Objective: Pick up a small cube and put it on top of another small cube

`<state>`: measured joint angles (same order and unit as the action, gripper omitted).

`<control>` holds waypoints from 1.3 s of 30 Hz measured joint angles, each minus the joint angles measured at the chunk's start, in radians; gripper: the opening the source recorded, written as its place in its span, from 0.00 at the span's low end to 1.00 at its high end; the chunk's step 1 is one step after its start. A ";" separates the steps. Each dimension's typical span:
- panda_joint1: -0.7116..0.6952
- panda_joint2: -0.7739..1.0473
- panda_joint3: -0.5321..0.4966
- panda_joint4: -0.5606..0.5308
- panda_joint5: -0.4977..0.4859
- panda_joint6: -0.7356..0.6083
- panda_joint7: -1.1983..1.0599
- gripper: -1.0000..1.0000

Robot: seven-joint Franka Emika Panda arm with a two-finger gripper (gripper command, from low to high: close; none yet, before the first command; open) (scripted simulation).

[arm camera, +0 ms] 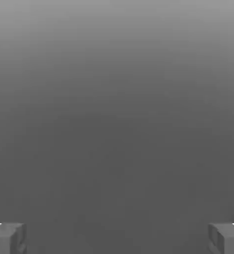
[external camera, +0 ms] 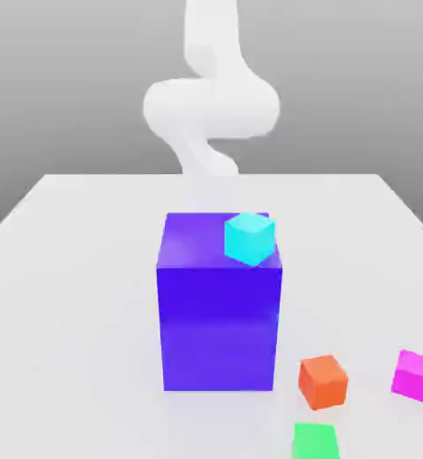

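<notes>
A: Status of the pick step?

B: Nothing is held. In the hand view the fingertips (arm camera: 7,238) are set wide apart at the frame's edges, with plain grey between them; the gripper (arm camera: 117,239) is spread and empty. The arm (external camera: 211,103) is seen folded up behind the table's far edge.

A: Targets, left to right in the exterior view?

B: A big blue block (external camera: 220,305) is stood mid-table, with a cyan cube (external camera: 249,238) perched on its top face at the near right corner. Near the front edge: green cube (external camera: 315,442), orange cube (external camera: 323,381), then magenta cube (external camera: 413,375) toward the front right corner. These three are kept apart from each other.

A: How should it be done?

B: A cube's flat sides should be squared to the pads, and the descent kept vertical. The orange one is probably best approached clear of the block's wall.

A: Surface, room?

B: White table (external camera: 72,269), matte, level. Grey backdrop, no walls made out.
</notes>
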<state>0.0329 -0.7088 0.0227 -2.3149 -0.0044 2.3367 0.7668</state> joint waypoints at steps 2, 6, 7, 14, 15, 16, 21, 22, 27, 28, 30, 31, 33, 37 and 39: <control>0.028 0.077 0.020 -0.012 -0.004 0.031 -0.028 0.50; 0.078 0.223 0.061 -0.037 -0.014 0.090 -0.079 0.50; 0.091 0.259 0.072 -0.042 -0.017 0.105 -0.091 0.50; 0.174 0.512 0.151 -0.084 -0.048 0.207 -0.170 0.50; 0.184 0.549 0.163 -0.090 -0.054 0.221 -0.180 0.50; 0.193 0.585 0.178 -0.095 -0.061 0.235 -0.189 0.50; 0.282 0.769 0.219 -0.125 -0.108 0.307 -0.228 0.50; 0.294 0.806 0.225 -0.130 -0.119 0.321 -0.234 0.50; 0.355 0.991 0.238 -0.147 -0.187 0.403 -0.245 0.50; 0.370 1.027 0.224 -0.142 -0.206 0.428 -0.234 0.50; 0.401 1.100 0.187 -0.127 -0.245 0.481 -0.207 0.50; 0.422 1.135 0.164 -0.119 -0.258 0.508 -0.197 0.50; 0.432 1.154 0.152 -0.115 -0.267 0.524 -0.190 0.00; 0.431 1.154 0.153 -0.115 -0.268 0.523 -0.189 0.00; 0.429 1.151 0.155 -0.116 -0.268 0.520 -0.189 0.00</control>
<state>0.4622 0.4423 0.1779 -2.4308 -0.2721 2.8570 0.5774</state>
